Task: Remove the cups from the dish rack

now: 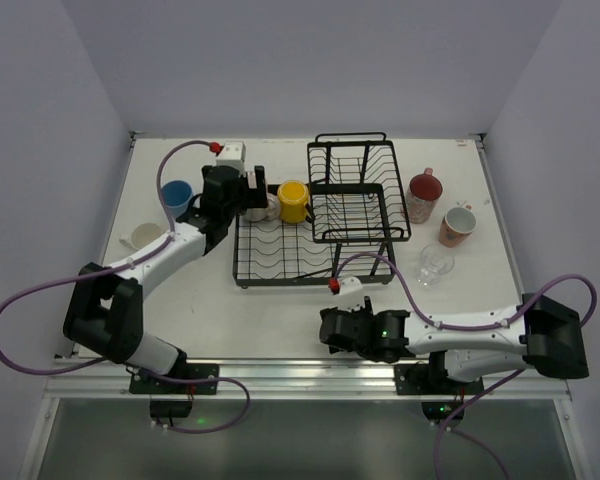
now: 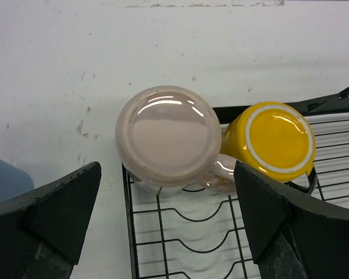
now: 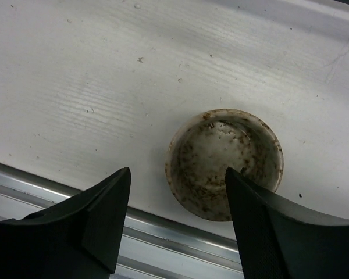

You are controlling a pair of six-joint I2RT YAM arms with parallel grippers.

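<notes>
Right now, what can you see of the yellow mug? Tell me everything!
The yellow mug is shiny, like glazed ceramic. It stands upside down, so its round base faces up, with a pale ring around the yellow middle. It sits on the far edge of the rack's flat wire tray. Right beside it is an upside-down pink mug, and the two seem to touch. Its handle is hard to make out.
</notes>
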